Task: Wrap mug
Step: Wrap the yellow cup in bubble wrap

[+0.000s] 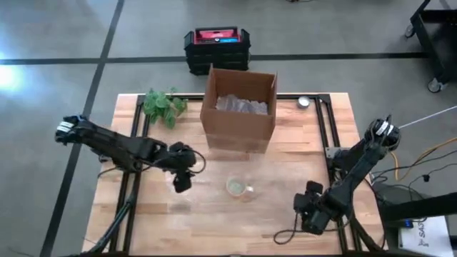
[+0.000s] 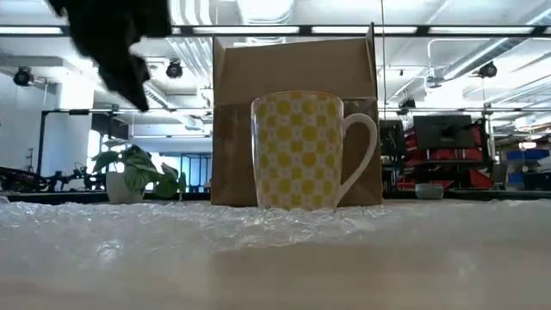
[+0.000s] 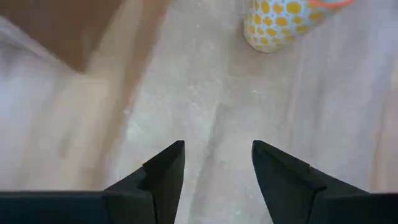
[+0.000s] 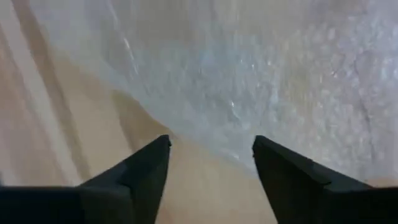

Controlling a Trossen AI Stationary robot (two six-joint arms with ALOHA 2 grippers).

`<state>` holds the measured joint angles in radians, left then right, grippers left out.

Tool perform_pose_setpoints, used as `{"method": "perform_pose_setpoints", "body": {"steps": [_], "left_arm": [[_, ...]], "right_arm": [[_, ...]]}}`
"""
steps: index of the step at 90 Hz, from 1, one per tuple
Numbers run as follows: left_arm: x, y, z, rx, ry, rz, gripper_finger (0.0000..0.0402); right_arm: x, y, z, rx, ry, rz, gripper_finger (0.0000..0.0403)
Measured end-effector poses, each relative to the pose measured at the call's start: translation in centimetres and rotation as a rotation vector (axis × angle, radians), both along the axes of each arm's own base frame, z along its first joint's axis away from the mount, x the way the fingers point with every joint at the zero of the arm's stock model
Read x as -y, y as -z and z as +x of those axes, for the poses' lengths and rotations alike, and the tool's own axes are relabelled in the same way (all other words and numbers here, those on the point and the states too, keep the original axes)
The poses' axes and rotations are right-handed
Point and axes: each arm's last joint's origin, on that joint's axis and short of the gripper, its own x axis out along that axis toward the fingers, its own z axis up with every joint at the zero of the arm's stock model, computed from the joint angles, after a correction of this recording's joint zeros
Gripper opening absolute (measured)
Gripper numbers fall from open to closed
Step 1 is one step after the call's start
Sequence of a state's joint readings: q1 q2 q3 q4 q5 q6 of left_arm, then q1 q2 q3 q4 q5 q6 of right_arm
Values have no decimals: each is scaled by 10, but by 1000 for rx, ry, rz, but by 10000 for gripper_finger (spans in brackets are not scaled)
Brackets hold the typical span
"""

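A white mug with yellow dots (image 2: 297,151) stands upright on a clear bubble wrap sheet (image 2: 258,232) spread on the wooden table, its handle (image 2: 366,155) to one side. In the high view the mug (image 1: 238,188) is near the table's middle. My left gripper (image 1: 182,180) hangs open above the sheet to the mug's left; its wrist view shows the mug (image 3: 273,25) ahead of the open fingers (image 3: 217,146). My right gripper (image 1: 308,213) is open near the table's right front, over the edge of the bubble wrap (image 4: 280,74).
An open cardboard box (image 1: 239,107) holding more bubble wrap stands behind the mug. A potted plant (image 1: 163,106) sits at the back left, a small round object (image 1: 304,102) at the back right. A black case (image 1: 216,48) lies on the floor beyond the table.
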<state>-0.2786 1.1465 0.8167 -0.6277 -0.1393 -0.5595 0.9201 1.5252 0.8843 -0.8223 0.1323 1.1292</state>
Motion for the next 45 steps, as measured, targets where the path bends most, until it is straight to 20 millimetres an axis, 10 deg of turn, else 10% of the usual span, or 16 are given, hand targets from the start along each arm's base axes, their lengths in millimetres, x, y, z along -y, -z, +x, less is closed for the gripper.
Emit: {"method": "perform_pose_setpoints", "body": {"steps": [20, 45], "left_arm": [[-1, 48, -10, 90, -8, -79, 146], [1, 59, -5, 158, -13, -120, 117]], "right_arm": [[2, 36, 3, -91, -41, -151, 223], [-6, 14, 37, 102, -82, -213, 14]]}}
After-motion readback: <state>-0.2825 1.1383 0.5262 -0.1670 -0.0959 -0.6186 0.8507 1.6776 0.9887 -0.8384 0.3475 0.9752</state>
